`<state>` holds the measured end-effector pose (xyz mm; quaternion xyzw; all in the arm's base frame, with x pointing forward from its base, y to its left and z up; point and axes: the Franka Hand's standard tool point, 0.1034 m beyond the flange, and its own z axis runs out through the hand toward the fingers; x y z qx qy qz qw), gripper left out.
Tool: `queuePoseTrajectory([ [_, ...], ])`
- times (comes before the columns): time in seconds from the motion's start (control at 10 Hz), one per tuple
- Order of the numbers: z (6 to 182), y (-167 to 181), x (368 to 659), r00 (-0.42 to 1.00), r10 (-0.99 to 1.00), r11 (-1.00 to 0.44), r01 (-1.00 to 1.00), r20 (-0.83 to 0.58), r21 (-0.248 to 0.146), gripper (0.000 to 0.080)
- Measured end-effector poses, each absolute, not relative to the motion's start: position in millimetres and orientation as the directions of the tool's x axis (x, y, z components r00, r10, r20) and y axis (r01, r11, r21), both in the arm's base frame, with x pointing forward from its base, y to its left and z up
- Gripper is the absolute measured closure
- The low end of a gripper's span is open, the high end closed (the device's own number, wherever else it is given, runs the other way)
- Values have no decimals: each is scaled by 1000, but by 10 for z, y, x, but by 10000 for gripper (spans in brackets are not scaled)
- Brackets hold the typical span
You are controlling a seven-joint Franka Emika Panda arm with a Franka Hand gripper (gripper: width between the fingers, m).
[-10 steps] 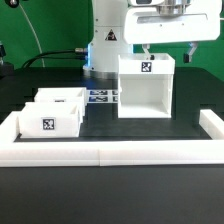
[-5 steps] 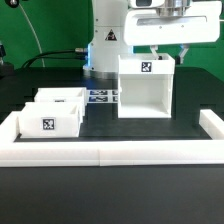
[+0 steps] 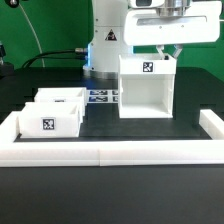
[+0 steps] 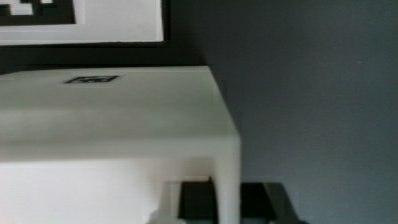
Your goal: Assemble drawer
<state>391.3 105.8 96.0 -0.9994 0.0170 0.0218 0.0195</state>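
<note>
Your black desk (image 3: 110, 135) is carrying it all. The tall open-fronted housing (image 3: 147, 90) is standing upright toward the exterior view's right. The two trays (image 3: 50, 118) are sitting close together, well apart at the left. Your claw (image 3: 165, 52) is sitting at the housing's top, its fingers (image 4: 263, 205) straddling a wall; they're pinching it. I'd say you're working the housing grasp. Next you'll be needing to keep that pinch.

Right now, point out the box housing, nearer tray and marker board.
box housing (image 3: 147, 98): exterior view, wall facing camera.
nearer tray (image 3: 62, 124): exterior view, tagged front wall.
marker board (image 3: 103, 97): exterior view, tagged top.
</note>
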Motion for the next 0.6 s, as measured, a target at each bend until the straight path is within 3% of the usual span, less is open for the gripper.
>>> queuePoseTrajectory([
  [0.4,958,1055,3920,999,-31,-999,-33,-44,-39,763],
  [0.6,961,1033,4211,1000,-9,-999,-10,-24,-52,762],
])
